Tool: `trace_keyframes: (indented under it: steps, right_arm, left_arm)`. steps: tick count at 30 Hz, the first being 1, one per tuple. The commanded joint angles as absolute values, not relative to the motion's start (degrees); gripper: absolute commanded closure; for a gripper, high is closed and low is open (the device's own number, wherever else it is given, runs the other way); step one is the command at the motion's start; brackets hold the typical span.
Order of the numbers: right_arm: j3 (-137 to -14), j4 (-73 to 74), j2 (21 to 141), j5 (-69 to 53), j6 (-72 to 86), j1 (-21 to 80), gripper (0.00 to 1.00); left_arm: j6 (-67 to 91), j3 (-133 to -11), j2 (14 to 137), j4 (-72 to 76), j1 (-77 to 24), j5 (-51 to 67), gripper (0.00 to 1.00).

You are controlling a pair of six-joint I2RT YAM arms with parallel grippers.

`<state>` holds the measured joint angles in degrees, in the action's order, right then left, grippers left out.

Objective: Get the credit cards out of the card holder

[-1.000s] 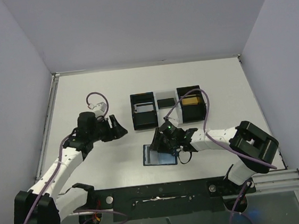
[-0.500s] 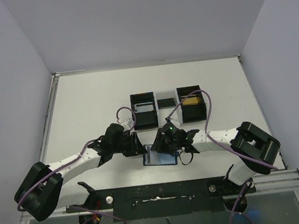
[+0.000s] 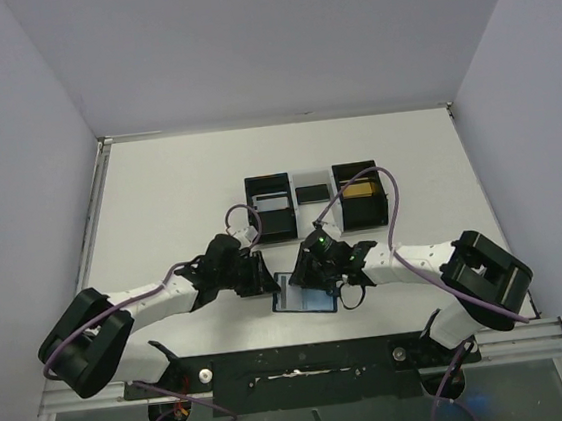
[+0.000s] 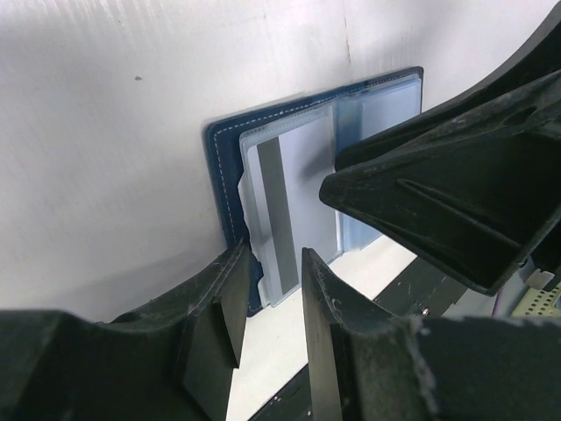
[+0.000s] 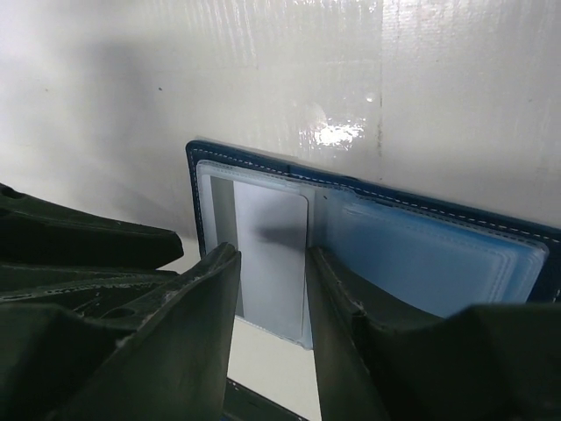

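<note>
The card holder [image 3: 303,295] lies open and flat near the table's front edge, a dark blue wallet [image 4: 226,167] with clear sleeves [image 5: 421,263]. A silver-grey credit card [image 4: 294,189] with a dark stripe sits in its left sleeve [image 5: 272,219]. My left gripper [image 3: 265,277] is low at the wallet's left edge, its jaws [image 4: 267,276] a narrow gap apart around the sleeve's corner. My right gripper [image 3: 308,273] hovers over the same half. It is open [image 5: 272,263], and the card shows between its fingers. The two grippers nearly touch.
Two black open-top boxes [image 3: 272,221] [image 3: 363,210] stand behind the wallet, joined by a white tray with a dark card [image 3: 311,193]. The right box holds a gold card [image 3: 361,190], the left a pale one [image 3: 271,203]. The black base rail [image 3: 307,361] runs close in front.
My left arm has swung from the back left down to the wallet's left edge, and its jaws have narrowed. The right gripper has stayed over the wallet and narrowed a little.
</note>
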<state>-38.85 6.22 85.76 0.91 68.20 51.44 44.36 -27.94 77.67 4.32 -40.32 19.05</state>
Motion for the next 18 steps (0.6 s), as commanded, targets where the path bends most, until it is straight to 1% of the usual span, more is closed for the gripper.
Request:
trace_keyframes:
  steps: [1,8,12,14,15,16,18]
  right_arm:
    - [-41.4,8.3,82.7,3.5,67.8,51.6,0.63]
    - [-40.9,9.9,84.2,3.6,68.0,51.7,0.65]
    - [-39.9,9.2,86.6,2.7,69.1,51.6,0.68]
    - [-39.7,10.1,87.5,3.2,70.5,51.6,0.73]
    - [-39.5,10.1,87.7,3.6,71.0,51.6,0.75]
    - [-39.2,9.7,87.8,3.6,71.2,51.6,0.77]
    - [-38.6,8.9,88.0,2.9,71.3,51.5,0.77]
  left_arm:
    - [44.4,-29.7,78.0,8.6,-41.4,18.9,0.71]
    - [44.1,-31.3,79.1,8.3,-41.8,18.5,0.72]
    - [42.9,-32.1,81.1,7.2,-41.9,17.8,0.73]
    - [42.3,-32.6,82.4,6.8,-42.1,18.3,0.78]
    - [42.2,-32.6,83.0,6.7,-42.4,18.3,0.85]
    - [41.9,-32.8,83.5,6.3,-42.7,17.9,0.90]
    - [41.6,-33.0,84.6,5.1,-43.4,16.9,0.93]
